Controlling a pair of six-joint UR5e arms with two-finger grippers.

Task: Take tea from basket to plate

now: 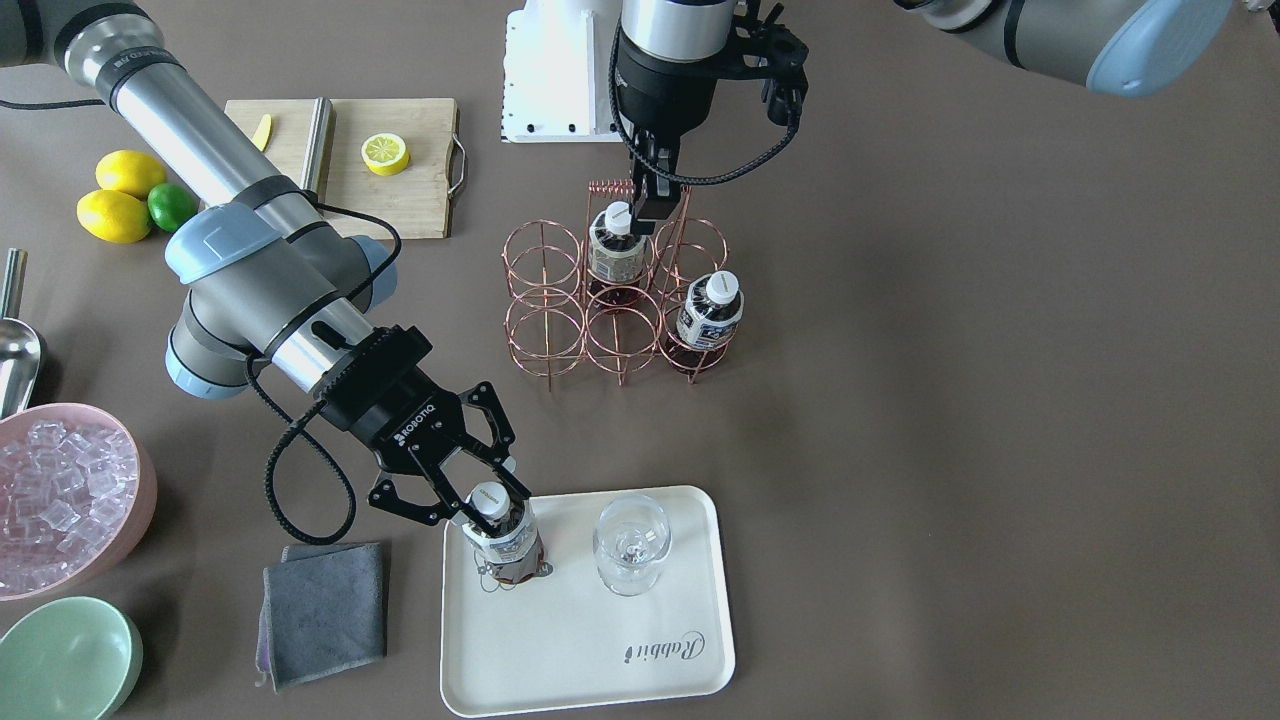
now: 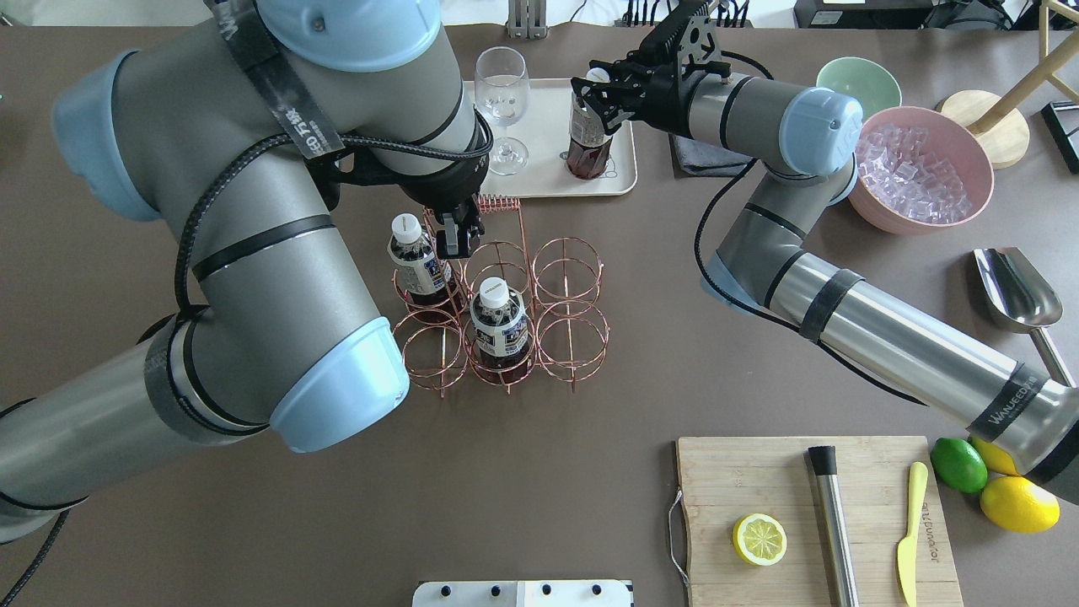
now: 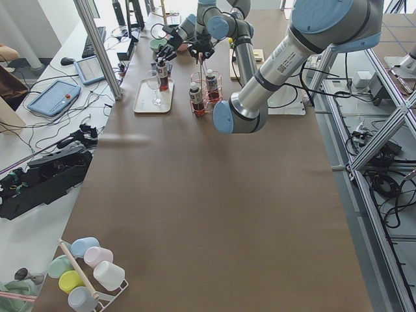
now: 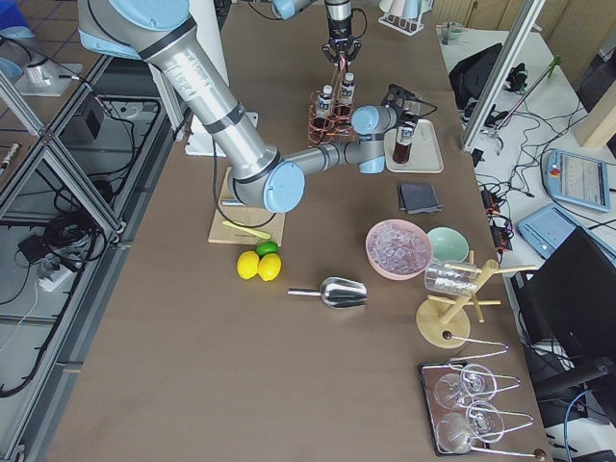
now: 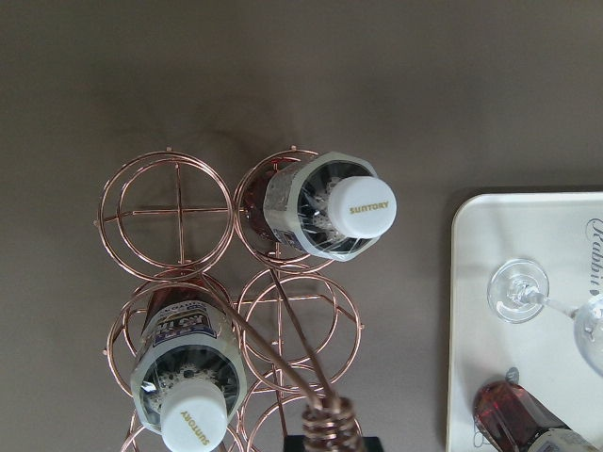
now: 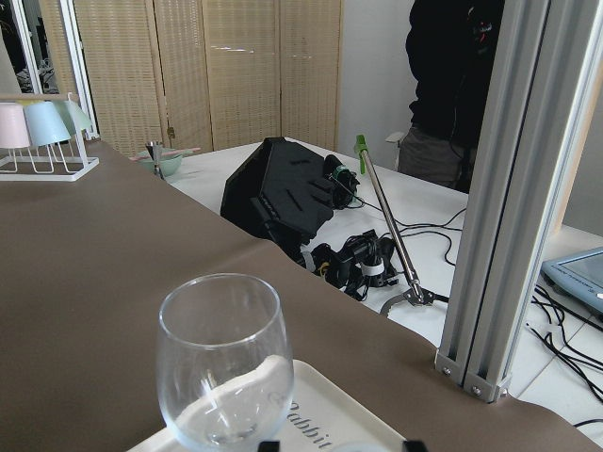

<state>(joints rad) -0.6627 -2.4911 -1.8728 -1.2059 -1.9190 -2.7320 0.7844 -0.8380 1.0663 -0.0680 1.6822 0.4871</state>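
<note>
One tea bottle on plate, right claw loose at its cap

Tea [image 1: 510, 545] stands upright on the left part of the plate [image 1: 600, 650], lower centre of the front-facing frame. The right gripper [image 1: 487, 502] straddles the white cap, jaws spread a little wider than the cap, so nothing looks clamped. A stemmed glass [image 1: 630, 545] stands on the same plate, just right of the tea and apart from it.

Above, at centre frame, the copper wire basket [image 1: 545, 300] has two bottles [image 1: 615, 250] [image 1: 710, 310] in its cells. The left gripper [image 1: 655, 205] comes straight down on the coiled handle of the basket, fingers closed narrowly on it. A grey cloth [image 1: 325, 610] lies left of the plate.
</note>
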